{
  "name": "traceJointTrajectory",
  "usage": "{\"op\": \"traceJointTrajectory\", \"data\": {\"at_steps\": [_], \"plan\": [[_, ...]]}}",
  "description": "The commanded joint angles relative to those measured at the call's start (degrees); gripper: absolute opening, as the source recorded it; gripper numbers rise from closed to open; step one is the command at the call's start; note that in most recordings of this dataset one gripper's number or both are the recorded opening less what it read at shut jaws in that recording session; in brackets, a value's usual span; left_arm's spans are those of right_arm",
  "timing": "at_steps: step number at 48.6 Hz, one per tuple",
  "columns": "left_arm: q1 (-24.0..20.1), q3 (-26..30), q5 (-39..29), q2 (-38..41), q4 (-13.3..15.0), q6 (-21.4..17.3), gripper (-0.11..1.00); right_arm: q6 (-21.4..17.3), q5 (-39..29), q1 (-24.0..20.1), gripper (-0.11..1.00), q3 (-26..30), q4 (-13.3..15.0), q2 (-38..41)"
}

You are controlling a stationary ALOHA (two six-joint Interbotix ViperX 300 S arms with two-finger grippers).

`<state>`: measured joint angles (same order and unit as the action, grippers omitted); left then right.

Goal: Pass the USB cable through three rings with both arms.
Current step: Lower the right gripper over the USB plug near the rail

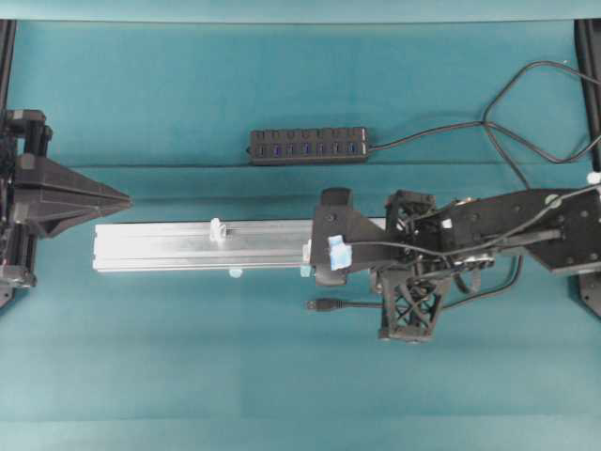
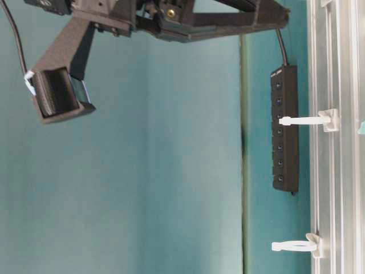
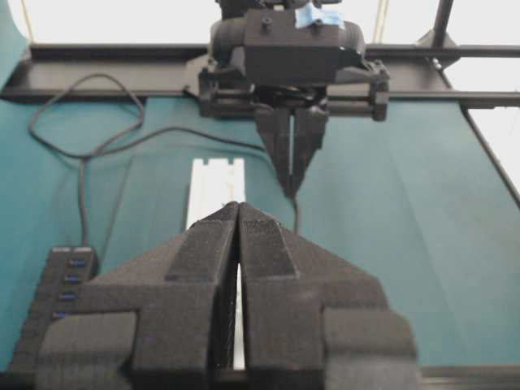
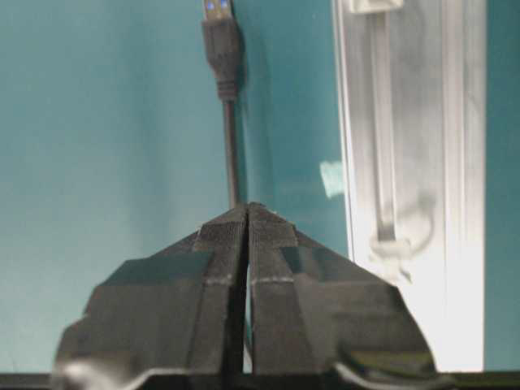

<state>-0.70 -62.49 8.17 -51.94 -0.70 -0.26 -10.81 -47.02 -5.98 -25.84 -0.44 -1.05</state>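
The USB cable point(image 1: 357, 304) lies on the teal cloth in front of the rail, its plug point(image 1: 324, 304) pointing left. My right gripper point(image 1: 383, 305) is shut and empty above the cord just behind the plug. In the right wrist view the cord point(image 4: 231, 146) runs out from under the closed tips point(image 4: 247, 206) to the plug point(image 4: 221, 41). One white ring point(image 1: 217, 230) stands on the silver rail point(image 1: 160, 246); the table-level view shows two rings point(image 2: 302, 120) point(image 2: 293, 246). My left gripper point(image 1: 127, 199) is shut and holds nothing, off the rail's left end.
A black multi-port hub point(image 1: 308, 146) lies behind the rail, its cord looping off to the right point(image 1: 507, 103). Pale blue tape tabs point(image 1: 235, 272) sit at the rail's front edge. The right arm's wrist camera point(image 1: 333, 249) overhangs the rail's middle part.
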Motion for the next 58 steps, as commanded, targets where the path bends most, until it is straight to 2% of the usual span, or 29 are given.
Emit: {"op": "traceJointTrajectory", "data": {"at_steps": [1, 18, 25, 31, 39, 41, 50, 58], "plan": [[-0.09, 1.58, 0.26, 0.18, -0.18, 0.0, 0.02, -0.09, 1.49, -0.44, -0.1, 1.32, 0.0, 0.44], [-0.09, 1.49, 0.35, 0.44, -0.18, 0.0, 0.02, 0.26, 2.55, -1.23, -0.1, 2.37, -0.44, 5.71], [-0.09, 1.49, 0.26, 0.44, -0.18, 0.0, 0.02, 0.88, 4.31, -1.67, -0.03, 2.2, -0.18, 6.15], [-0.09, 1.49, 0.26, 0.44, -0.18, 0.0, 0.02, 1.41, 4.22, -1.67, 0.16, 1.58, -0.09, 6.77], [0.09, 1.49, 0.26, 0.44, -0.18, -0.09, 0.02, 1.32, 4.39, -1.76, 0.62, 1.58, 1.32, 7.38], [0.18, 1.49, 0.26, 0.44, -0.18, 0.0, 0.02, 1.32, 4.48, -1.67, 0.69, 1.49, 1.85, 7.47], [0.35, 1.49, -1.23, 0.18, -0.09, 0.0, 0.02, 1.32, 5.89, -1.67, 0.56, 1.23, 2.46, 8.09], [0.35, 1.49, -2.29, 0.09, -0.18, 0.0, 0.02, 1.32, 7.38, -1.93, 0.56, 0.26, 2.46, 9.49]]}}
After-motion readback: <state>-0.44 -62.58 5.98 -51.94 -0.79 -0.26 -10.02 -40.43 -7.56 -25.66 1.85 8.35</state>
